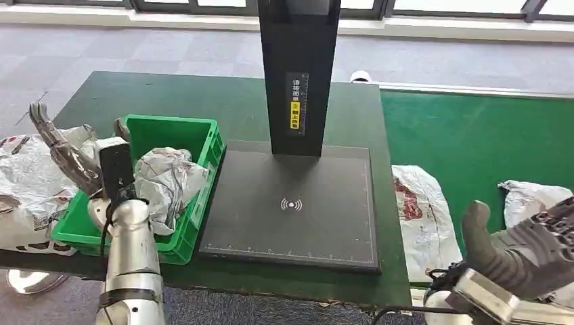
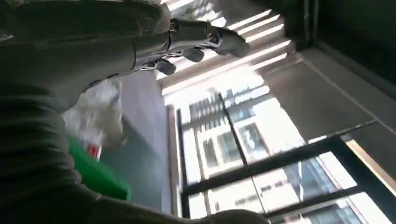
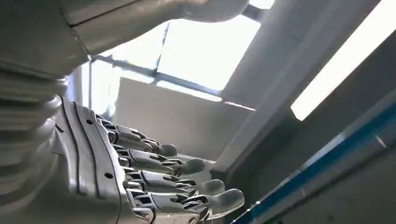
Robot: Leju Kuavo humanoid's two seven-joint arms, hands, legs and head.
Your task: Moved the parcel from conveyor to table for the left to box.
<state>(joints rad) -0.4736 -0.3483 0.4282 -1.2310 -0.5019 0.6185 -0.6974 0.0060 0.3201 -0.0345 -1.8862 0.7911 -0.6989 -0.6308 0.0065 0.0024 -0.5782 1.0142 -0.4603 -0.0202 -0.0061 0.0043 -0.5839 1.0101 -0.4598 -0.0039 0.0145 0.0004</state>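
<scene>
A crumpled white-and-silver parcel (image 1: pixel 168 180) lies inside the green box (image 1: pixel 206 145) at the table's left. My left hand (image 1: pixel 68 152) is raised just left of the box with fingers spread, holding nothing; its fingers (image 2: pixel 205 39) point up toward the ceiling in the left wrist view. Another white parcel with red print (image 1: pixel 418 206) lies on the green conveyor (image 1: pixel 474 135) beside the table edge. A further one (image 1: pixel 531 195) lies at the far right. My right hand (image 1: pixel 521 250) moves fast, high over the conveyor, its fingers pointing up, apart and empty.
A dark scan pad (image 1: pixel 292 203) with a black post (image 1: pixel 298 74) fills the table's middle. A large pile of white bags (image 1: pixel 27 183) sits left of the box. The dark green table (image 1: pixel 169 95) has bare room behind the box.
</scene>
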